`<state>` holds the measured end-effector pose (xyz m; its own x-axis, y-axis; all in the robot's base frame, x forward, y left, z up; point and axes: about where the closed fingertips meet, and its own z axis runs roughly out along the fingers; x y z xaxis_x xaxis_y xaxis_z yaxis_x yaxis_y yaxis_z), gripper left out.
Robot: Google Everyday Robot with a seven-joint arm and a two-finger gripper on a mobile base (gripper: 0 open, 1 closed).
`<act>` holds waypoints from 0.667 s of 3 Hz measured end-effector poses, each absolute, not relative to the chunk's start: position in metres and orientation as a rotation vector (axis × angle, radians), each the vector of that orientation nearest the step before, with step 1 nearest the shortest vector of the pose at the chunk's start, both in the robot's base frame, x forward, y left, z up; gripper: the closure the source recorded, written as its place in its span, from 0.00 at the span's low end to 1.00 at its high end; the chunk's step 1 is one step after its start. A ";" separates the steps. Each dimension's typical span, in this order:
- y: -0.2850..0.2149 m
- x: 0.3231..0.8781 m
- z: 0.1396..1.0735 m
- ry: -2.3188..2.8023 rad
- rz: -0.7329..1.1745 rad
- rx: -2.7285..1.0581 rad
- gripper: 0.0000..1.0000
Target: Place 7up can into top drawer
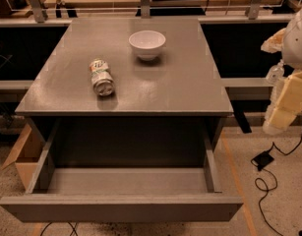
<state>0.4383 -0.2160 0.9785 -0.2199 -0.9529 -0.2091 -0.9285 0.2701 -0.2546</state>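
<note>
The worktop (190, 82) is wide and the top drawer (121, 208) below it stands pulled out, so the pickup comes first. The gripper (283, 109) hangs at the right edge, well apart from the can; its jaws stand wide open. I'd grab across the body, avoiding the white bowl (147, 43). The 7up can (102, 77) lies on its side left of centre, silver end facing us, whitish-green label.

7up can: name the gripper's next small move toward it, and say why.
Probably swing the gripper from the right edge of the view leftward over the cabinet top toward the 7up can. The can lies on its side there, untouched, left of the white bowl, and the top drawer already stands open.
</note>
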 end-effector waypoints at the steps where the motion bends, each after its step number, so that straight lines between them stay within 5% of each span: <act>1: -0.216 0.438 0.979 2.225 -0.107 -1.720 0.00; 2: -0.195 0.447 0.978 2.247 -0.040 -1.666 0.00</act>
<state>0.4468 -0.1953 0.9780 -0.2528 -0.9333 -0.2550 -0.9237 0.3112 -0.2233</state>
